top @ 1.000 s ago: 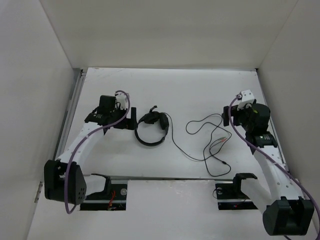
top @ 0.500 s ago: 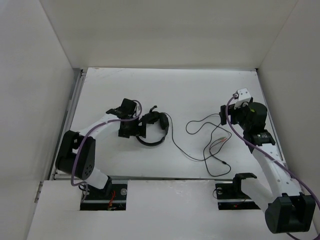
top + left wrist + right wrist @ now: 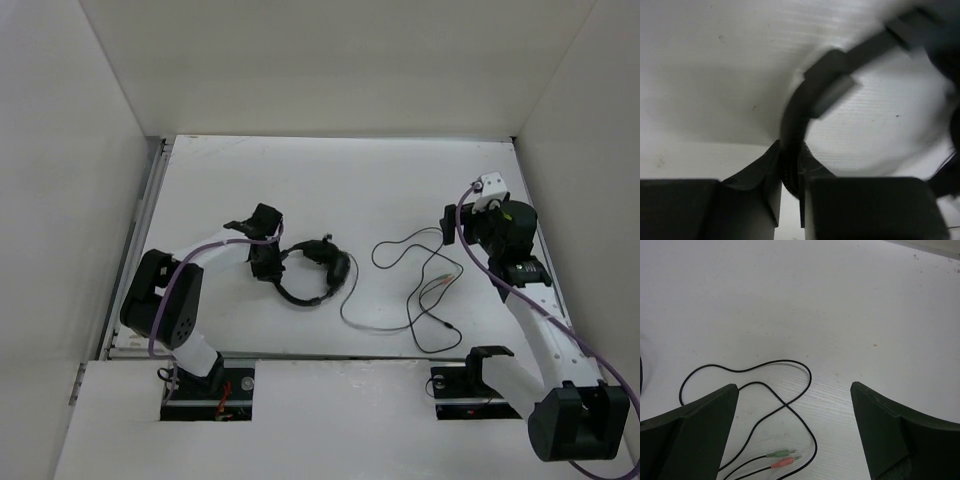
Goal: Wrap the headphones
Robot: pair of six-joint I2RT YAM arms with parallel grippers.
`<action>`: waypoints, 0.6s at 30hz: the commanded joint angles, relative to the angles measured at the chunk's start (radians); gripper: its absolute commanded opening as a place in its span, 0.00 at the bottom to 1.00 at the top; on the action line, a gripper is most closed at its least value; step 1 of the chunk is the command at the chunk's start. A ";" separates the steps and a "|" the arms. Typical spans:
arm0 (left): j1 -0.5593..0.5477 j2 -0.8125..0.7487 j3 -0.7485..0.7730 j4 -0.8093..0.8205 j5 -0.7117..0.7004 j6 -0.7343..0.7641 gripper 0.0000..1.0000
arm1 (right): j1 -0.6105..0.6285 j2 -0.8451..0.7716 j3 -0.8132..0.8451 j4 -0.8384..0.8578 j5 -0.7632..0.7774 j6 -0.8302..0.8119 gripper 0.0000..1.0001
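Observation:
The black headphones (image 3: 325, 265) lie on the white table left of centre, and their headband (image 3: 830, 75) arcs across the left wrist view, blurred. My left gripper (image 3: 268, 262) is shut on the headband's left side, which is pinched between its fingers (image 3: 765, 175). The thin black cable (image 3: 400, 285) trails right in loose loops. Its loop (image 3: 747, 369) and its green and red plugs (image 3: 785, 457) lie under my right gripper (image 3: 794, 387), which hangs open above them with nothing held. From above, the right gripper (image 3: 447, 228) is at the cable's right end.
White walls enclose the table (image 3: 400, 180) on the left, back and right. A metal rail (image 3: 140, 230) runs along the left edge. The arm bases and black brackets (image 3: 490, 355) sit at the near edge.
My left arm came down to the headphones and its gripper shut on the headband. The headphones shifted slightly right and the nearby cable moved. The right arm barely moved.

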 commanded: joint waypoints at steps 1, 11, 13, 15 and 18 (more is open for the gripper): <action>0.001 0.025 -0.037 -0.015 -0.094 -0.034 0.03 | -0.018 -0.004 0.041 0.051 -0.009 0.026 1.00; 0.133 0.070 0.343 0.141 -0.285 0.351 0.00 | 0.047 0.071 0.165 0.049 0.023 -0.050 1.00; 0.126 0.062 0.424 0.169 -0.316 0.424 0.00 | 0.089 0.107 0.222 0.046 0.035 -0.061 1.00; 0.111 0.053 0.527 0.180 -0.329 0.495 0.00 | 0.148 0.148 0.286 0.040 0.049 -0.086 1.00; 0.084 0.037 0.671 0.186 -0.327 0.570 0.00 | 0.246 0.191 0.360 0.045 0.107 -0.116 1.00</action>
